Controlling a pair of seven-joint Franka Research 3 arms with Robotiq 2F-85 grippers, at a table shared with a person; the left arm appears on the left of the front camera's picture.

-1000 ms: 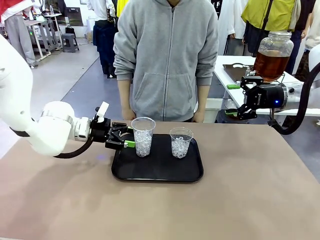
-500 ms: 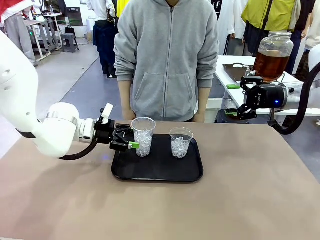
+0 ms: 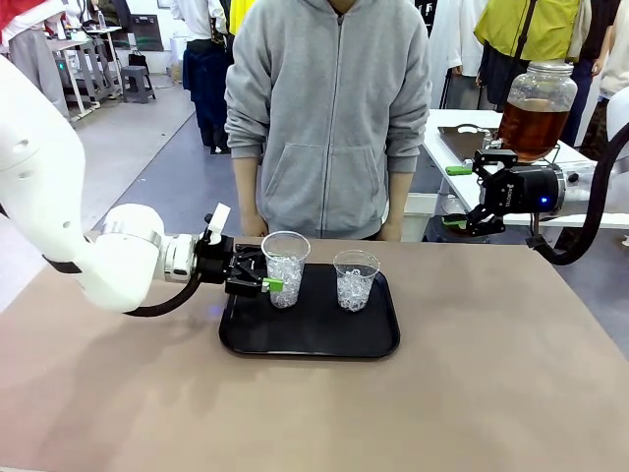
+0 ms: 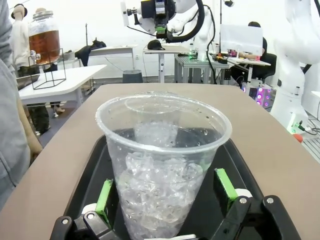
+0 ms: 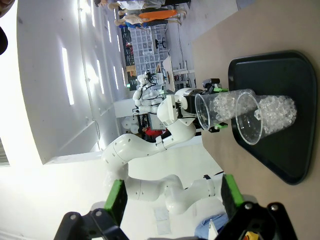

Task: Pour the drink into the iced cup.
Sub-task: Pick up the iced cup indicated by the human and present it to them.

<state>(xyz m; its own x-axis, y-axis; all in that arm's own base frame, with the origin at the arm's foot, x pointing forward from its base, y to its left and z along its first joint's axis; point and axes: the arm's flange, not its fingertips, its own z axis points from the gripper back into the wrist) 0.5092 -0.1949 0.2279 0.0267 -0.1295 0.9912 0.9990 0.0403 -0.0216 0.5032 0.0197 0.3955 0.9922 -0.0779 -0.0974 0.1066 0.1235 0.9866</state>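
Two clear plastic cups of ice stand on a black tray (image 3: pixel 310 339). My left gripper (image 3: pixel 267 278) is open around the left iced cup (image 3: pixel 285 269). In the left wrist view this iced cup (image 4: pixel 162 165) stands between the green pads (image 4: pixel 104 196), with a small gap at each side. The second iced cup (image 3: pixel 355 279) stands to its right. The drink (image 3: pixel 532 126) is amber-brown liquid in a big glass jar on a white side table at the far right. My right gripper (image 3: pixel 479 193) hovers open below and left of the jar, holding nothing; in the right wrist view the tray lies off to the right of its fingers.
A person in a grey hoodie (image 3: pixel 329 118) stands at the far edge of the table, just behind the tray. The brown tabletop (image 3: pixel 314 413) is bare in front of the tray and to both sides. The jar (image 4: pixel 44 36) sits on a wire stand.
My left gripper has slid right toward the left cup, so its open fingers now reach around it. The right arm, cups and jar have not moved.
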